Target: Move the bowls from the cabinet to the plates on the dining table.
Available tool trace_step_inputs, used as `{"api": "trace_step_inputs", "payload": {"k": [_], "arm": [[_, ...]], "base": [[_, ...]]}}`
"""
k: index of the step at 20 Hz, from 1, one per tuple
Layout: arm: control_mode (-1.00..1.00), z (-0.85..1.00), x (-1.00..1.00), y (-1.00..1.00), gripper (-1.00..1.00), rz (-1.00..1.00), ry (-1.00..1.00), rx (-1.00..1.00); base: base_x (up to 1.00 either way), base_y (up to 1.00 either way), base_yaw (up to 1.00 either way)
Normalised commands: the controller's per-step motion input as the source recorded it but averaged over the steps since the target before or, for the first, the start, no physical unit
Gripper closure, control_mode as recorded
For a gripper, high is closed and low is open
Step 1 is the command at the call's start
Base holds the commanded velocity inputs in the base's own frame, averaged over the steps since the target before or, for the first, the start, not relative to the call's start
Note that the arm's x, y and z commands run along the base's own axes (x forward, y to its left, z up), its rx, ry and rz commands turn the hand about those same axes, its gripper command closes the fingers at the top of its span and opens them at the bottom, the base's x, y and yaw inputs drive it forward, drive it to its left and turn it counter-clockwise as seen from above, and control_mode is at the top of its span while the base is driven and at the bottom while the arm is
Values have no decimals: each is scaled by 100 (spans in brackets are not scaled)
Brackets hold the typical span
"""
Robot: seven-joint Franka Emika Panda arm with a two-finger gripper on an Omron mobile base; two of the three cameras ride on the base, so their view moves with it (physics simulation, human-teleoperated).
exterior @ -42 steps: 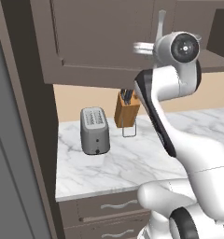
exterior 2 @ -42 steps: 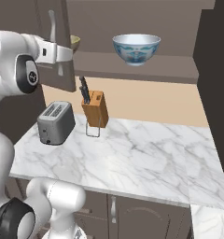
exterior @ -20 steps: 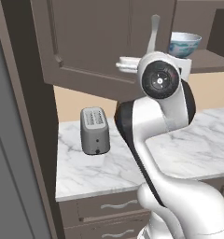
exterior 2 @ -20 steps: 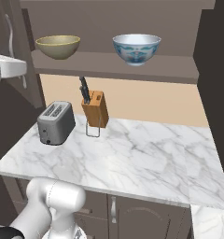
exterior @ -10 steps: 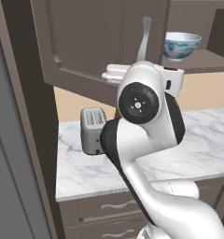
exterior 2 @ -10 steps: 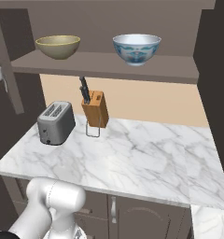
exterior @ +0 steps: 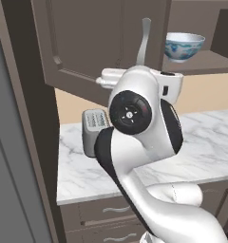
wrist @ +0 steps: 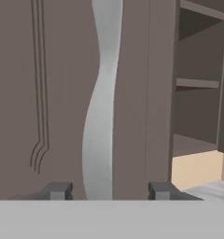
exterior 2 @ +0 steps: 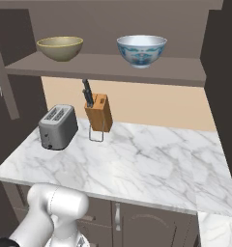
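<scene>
The gripper (wrist: 107,190) stood open astride the cabinet door's silver handle (wrist: 101,116), not clamping it. Both bowls sat on the cabinet shelf (exterior 2: 108,65): olive-tan bowl (exterior 2: 60,48) left end, patterned bowl (exterior 2: 141,50) mid-shelf. Door-opening step; next, reaching for a bowl.

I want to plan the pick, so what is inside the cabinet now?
On the cabinet shelf stand an olive-tan bowl and a blue-patterned bowl, apart. Their insides can be seen only in part.

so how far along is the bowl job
Done: the cabinet door is swung open. In hand: nothing; the fingers stand apart either side of its silver handle. Left: the olive bowl and blue-patterned bowl both sit on the shelf.
</scene>
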Motion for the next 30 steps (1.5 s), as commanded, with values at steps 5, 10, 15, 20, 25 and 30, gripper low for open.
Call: {"api": "trace_step_inputs", "payload": {"k": [5, 10, 15, 20, 25, 30], "arm": [[-100, 3, -62, -12, -100, 1, -5, -1], [-100, 0, -79, -39, -100, 7, -6, 0], [-100, -1, -35, -52, -100, 22, 0, 0], [-100, -3, -6, -38, -100, 34, 0, 0], [-100, -3, 1, -24, -100, 38, 3, -1], [-100, -1, 12, -15, -100, 40, 6, 0]], "base": [[0, 0, 0], [0, 0, 0], [0, 0, 0], [0, 0, 0], [0, 0, 0], [0, 0, 0]]}}
